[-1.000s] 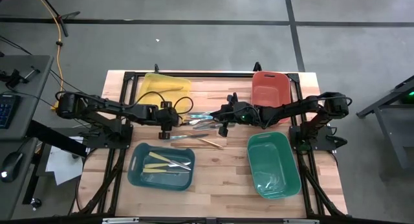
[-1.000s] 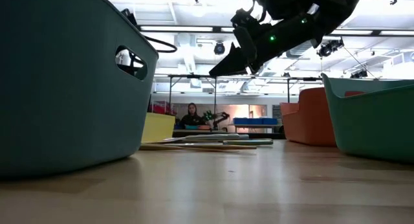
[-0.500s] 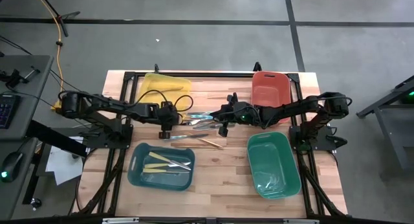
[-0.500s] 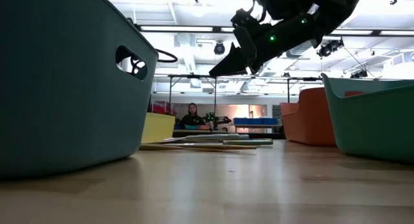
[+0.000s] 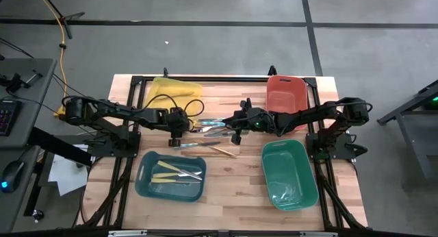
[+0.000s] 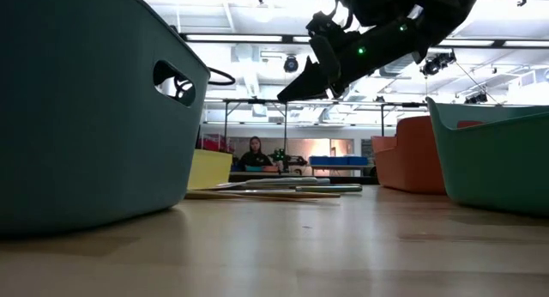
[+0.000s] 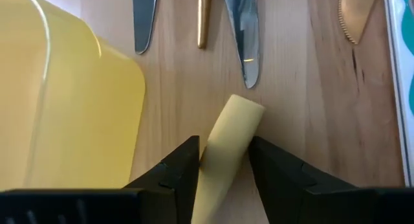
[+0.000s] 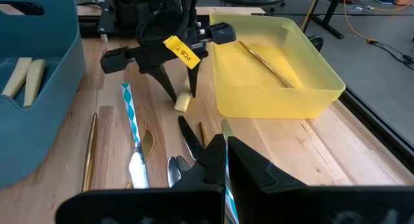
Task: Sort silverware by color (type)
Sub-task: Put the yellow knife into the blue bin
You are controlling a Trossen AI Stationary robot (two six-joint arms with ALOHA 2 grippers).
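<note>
Left gripper [image 7: 223, 160]: low over the table beside the yellow bin [image 7: 58, 101], fingers [image 7: 174, 169] narrowly set around a cream utensil [image 7: 226, 143] whose far end lies on the wood; seen from the right wrist, the same gripper [image 8: 176, 88] stands over that piece [image 8: 183, 101]. Right gripper [image 6: 287, 95]: raised above the middle of the table, fingers closed, whether on anything cannot be told. Loose silverware [image 5: 205, 135] lies in a cluster between the two grippers (silver knives [image 7: 244, 36], gold handle [image 7: 204, 17], striped teal piece [image 8: 131, 120]). Blue bin [image 5: 140, 179]: cream utensils [image 5: 171, 177]. Yellow bin: one gold utensil [image 8: 262, 61]. Green bin [image 5: 308, 172], red bin [image 5: 287, 93]: at the right side
</note>
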